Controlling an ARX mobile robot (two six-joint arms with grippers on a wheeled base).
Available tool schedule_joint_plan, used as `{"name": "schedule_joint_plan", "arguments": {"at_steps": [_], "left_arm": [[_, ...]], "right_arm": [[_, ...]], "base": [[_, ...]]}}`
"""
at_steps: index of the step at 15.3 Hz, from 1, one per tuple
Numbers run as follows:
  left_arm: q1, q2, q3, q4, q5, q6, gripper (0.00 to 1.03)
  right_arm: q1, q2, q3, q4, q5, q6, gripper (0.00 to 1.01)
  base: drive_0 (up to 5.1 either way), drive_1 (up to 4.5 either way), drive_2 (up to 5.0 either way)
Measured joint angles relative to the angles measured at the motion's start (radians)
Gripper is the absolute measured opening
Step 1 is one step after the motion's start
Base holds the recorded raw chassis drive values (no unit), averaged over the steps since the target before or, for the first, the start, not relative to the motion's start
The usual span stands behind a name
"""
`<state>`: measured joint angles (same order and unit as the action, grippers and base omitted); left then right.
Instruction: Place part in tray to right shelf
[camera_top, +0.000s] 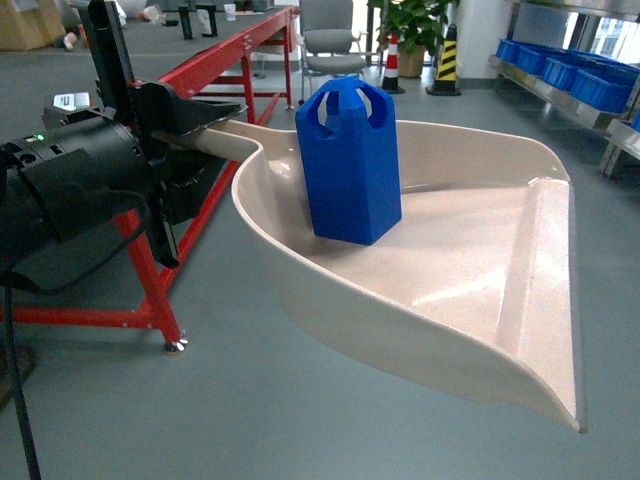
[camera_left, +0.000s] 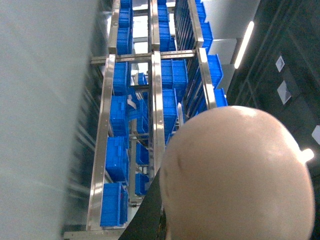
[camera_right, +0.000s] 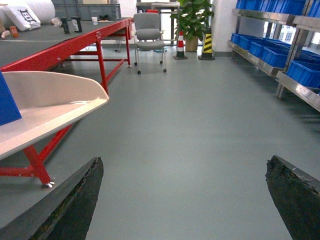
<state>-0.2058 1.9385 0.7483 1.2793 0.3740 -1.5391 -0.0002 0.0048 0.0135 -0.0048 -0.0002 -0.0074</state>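
**A:** So which step is this? Head view: one blue part (camera_top: 349, 160) standing upright inside the tray (camera_top: 500, 290), back near the handle end. The left gripper (camera_top: 185, 125) has the handle. I can't actually see how wide its jaws are, but they look clamped on it since the tray hangs in the air over the floor. Looks like the carry stage to me, with the part already loaded.

**B:** Agreed. Count there: one part, one tray, one red counter (camera_top: 225, 60) behind, one grey chair (camera_top: 330, 40), two striped cones. The right shelf (camera_top: 560, 90) sits far off at the right edge with a row of blue crates (camera_top: 575, 70); I make out four or so.

**A:** Left wrist view has the pale underside of the tray (camera_left: 240, 175) at the lower right, plus steel racking with loads of blue crates, too many to count.

**B:** Right wrist view: the right gripper (camera_right: 182, 200) has its jaws spread wide and nothing in them. The tray rim (camera_right: 55, 95) and a corner of the part (camera_right: 7, 102) poke in from the left, and the shelf (camera_right: 295, 82) is well apart on the right.

**A:** I'd guess next is swinging toward that shelf, keeping the tray level so the part doesn't tip.
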Motion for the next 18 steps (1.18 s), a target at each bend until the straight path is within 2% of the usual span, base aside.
{"name": "schedule_joint_plan", "arguments": {"at_steps": [6,11,13,18], "left_arm": [[0.000,0.000,0.000,0.000,0.000,0.001,0.15],[-0.011,0.000,0.000,-0.002,0.015,-0.001,0.15],[0.004,-0.001,0.000,0.009,0.004,-0.001,0.15],[0.002,0.000,0.000,0.000,0.004,0.000,0.15]], "right_arm": [[0.000,0.000,0.000,-0.002,0.000,0.000,0.98],[0.000,0.000,0.000,0.002,0.001,0.000,0.98],[0.000,0.000,0.000,0.006,0.001,0.000,0.98],[0.000,0.000,0.000,0.000,0.001,0.000,0.98]], "base": [[5.0,-2.46,-2.5],[0.0,0.00,0.0],[0.0,4.30,-4.3],[-0.1,4.22,-4.4]]}}
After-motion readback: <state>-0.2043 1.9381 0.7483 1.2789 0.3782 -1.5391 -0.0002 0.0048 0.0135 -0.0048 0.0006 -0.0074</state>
